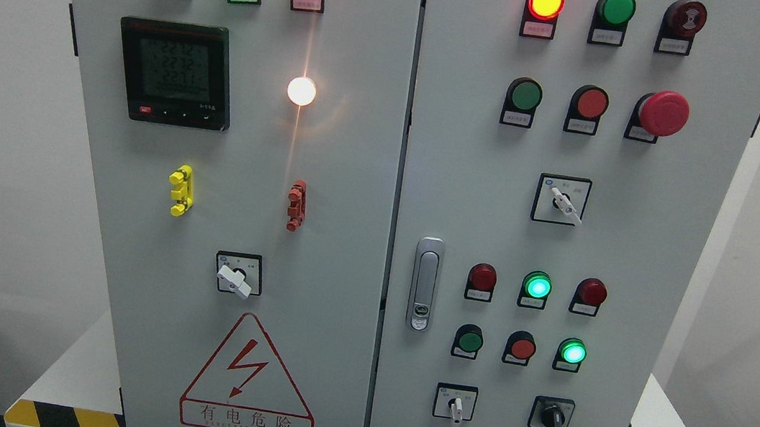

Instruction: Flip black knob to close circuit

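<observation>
Cabinet doors fill the frame — a grey electrical cabinet with two panels. Set at the lower right of the frame, on the right door, is the black knob, its pointer seen roughly upright. Just left of it a white-handled selector switch is mounted. Green indicator lamps are lit above. Neither hand is seen — their state cannot be told.

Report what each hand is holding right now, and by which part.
Nothing is held that can be seen: neither hand is in view. The black knob at the lower right of the cabinet stands untouched.
</observation>
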### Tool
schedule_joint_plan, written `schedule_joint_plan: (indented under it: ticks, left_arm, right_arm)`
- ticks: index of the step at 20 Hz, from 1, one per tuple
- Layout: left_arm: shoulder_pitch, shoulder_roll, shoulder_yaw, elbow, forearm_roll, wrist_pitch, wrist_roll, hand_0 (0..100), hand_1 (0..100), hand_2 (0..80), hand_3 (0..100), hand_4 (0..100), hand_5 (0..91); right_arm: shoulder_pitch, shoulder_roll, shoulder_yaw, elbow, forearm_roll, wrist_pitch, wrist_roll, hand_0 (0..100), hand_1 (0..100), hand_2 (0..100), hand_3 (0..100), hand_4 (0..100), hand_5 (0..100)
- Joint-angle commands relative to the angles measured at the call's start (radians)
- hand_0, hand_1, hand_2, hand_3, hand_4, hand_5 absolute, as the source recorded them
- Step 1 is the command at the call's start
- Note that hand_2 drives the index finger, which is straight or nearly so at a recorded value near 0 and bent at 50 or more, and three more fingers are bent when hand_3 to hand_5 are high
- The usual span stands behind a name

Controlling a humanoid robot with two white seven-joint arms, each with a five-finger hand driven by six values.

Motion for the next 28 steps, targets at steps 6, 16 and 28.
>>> schedule_joint_plan:
  ticks: [6, 16, 28]
  left_arm:
    - [0.023, 0.0, 0.0, -0.029, 0.0, 0.001, 0.0, 12, 56, 0.0, 0, 0, 0.0]
    - [0.021, 0.0, 0.0, -0.029, 0.0, 0.001, 0.0, 12, 56, 0.0, 0, 0, 0.0]
    - [0.023, 0.0, 0.0, -0.029, 0.0, 0.001, 0.0, 12, 56, 0.0, 0, 0, 0.0]
  right_arm:
    - [0.01, 0.0, 0.076, -0.387, 0.2, 0.09, -0.14, 0, 4, 77, 96, 90, 100]
    - [0.004, 0.0, 0.089, -0.58, 0.392, 0.212, -0.123, 0, 3, 84, 100, 97, 100]
    - [-0.1, 0.003, 0.083, -0.638, 0.538, 0.317, -0.061, 0, 0, 86, 100, 99, 100]
